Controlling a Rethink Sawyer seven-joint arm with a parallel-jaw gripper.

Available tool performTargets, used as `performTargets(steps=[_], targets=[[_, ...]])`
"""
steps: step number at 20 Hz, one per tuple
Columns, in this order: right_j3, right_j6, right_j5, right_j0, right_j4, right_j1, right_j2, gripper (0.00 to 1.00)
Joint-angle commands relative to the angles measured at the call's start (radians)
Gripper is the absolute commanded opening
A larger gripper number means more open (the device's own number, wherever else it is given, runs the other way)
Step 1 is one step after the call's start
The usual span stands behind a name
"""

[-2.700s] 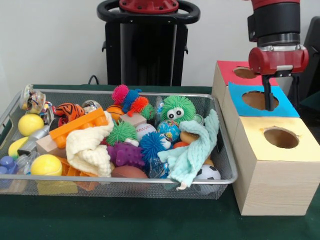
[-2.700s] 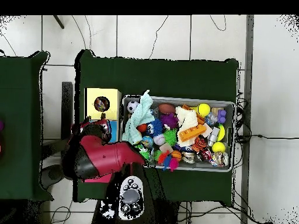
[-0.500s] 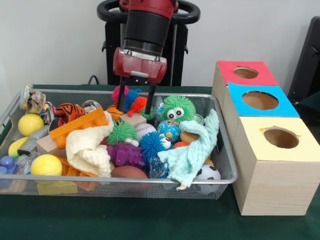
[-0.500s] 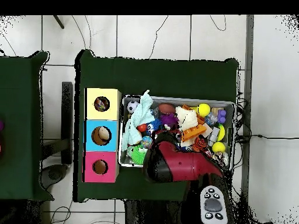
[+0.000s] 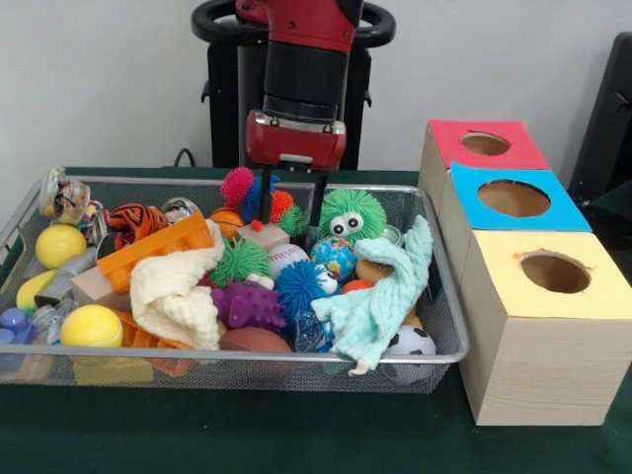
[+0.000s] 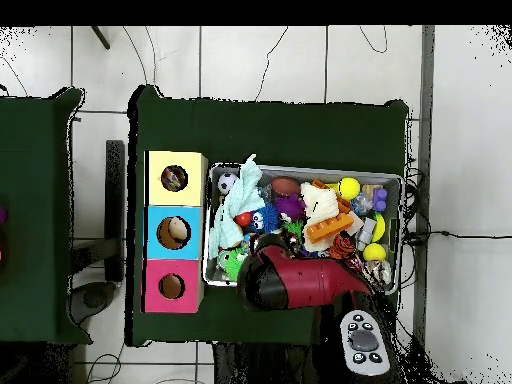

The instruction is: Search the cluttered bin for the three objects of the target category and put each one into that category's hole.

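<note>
The wire mesh bin (image 5: 247,355) is full of toys; it also shows in the overhead view (image 6: 303,171). No white cloth printed with hearts shows among them. My gripper (image 5: 294,202) hangs over the bin's far side with its dark fingers (image 5: 321,203) apart and nothing between them, just above an orange spiky ball (image 5: 281,205). In the overhead view the red arm (image 6: 300,283) covers the gripper. The yellow-faced box's hole (image 5: 555,272) is to the right of the bin; from above something speckled shows inside this hole (image 6: 175,179).
A mint-green cloth (image 5: 380,296) drapes over the bin's right part and a cream-yellow cloth (image 5: 178,291) lies left of centre. A green furry ball with eyes (image 5: 351,215) sits beside the gripper. The blue-faced box (image 5: 513,197) and red-faced box (image 5: 484,144) stand behind the yellow one.
</note>
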Motion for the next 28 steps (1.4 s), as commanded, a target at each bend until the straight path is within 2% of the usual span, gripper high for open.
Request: performTargets(steps=[1, 6, 9, 12, 14, 15, 18, 21, 25, 27, 28], targets=[[0.215, 0.065, 0.206, -0.028, 0.066, -0.125, 0.191, 1.0], [0.312, 0.034, 0.3, 0.007, 0.084, -0.303, 0.169, 1.0], [0.368, -0.01, 0.393, 0.021, 0.111, -0.422, 0.164, 1.0], [0.414, -0.026, 0.436, 0.003, 0.157, -0.48, 0.198, 1.0], [0.42, 0.002, 0.409, -0.011, 0.182, -0.452, 0.233, 1.0], [0.409, 0.013, 0.395, -0.001, 0.17, -0.424, 0.234, 1.0], [0.299, 0.075, 0.357, 0.059, 0.136, -0.296, 0.21, 1.0], [0.198, 0.091, 0.361, 0.104, 0.124, -0.207, 0.198, 1.0], [0.065, 0.128, 0.316, 0.187, 0.086, -0.091, 0.138, 1.0], [0.031, 0.154, 0.283, 0.221, 0.085, -0.058, 0.106, 1.0], [0.044, 0.153, 0.248, 0.215, 0.095, -0.063, 0.109, 1.0]])
